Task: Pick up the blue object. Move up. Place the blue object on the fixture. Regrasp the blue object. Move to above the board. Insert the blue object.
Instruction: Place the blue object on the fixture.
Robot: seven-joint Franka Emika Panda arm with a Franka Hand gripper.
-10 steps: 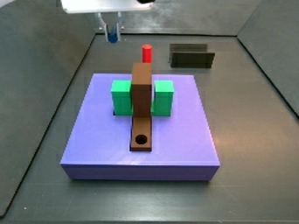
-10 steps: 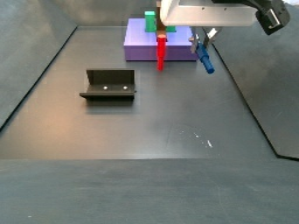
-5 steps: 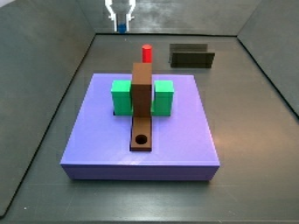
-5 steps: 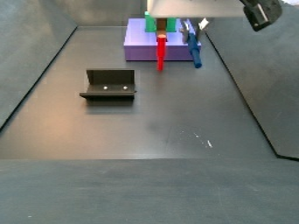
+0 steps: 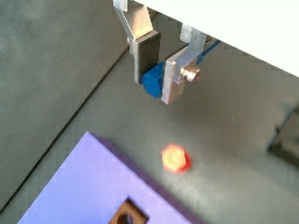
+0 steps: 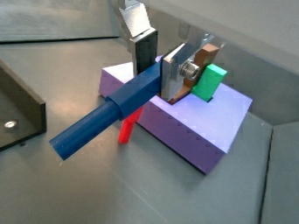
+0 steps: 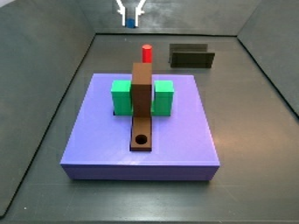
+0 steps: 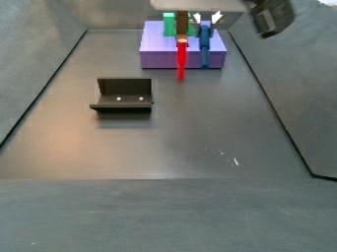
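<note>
My tool (image 6: 162, 68), raised high over the worktop, is closed on the blue object (image 6: 107, 115), which juts from between the fingers (image 5: 177, 73). The board (image 7: 140, 131) lies below. The peg looks stiff, light and smooth; gripped near one end, it could pivot.

End effector (image 6: 156, 68) raised high, fingers pointing down, clamped on blue object (image 6: 107, 115)
</note>
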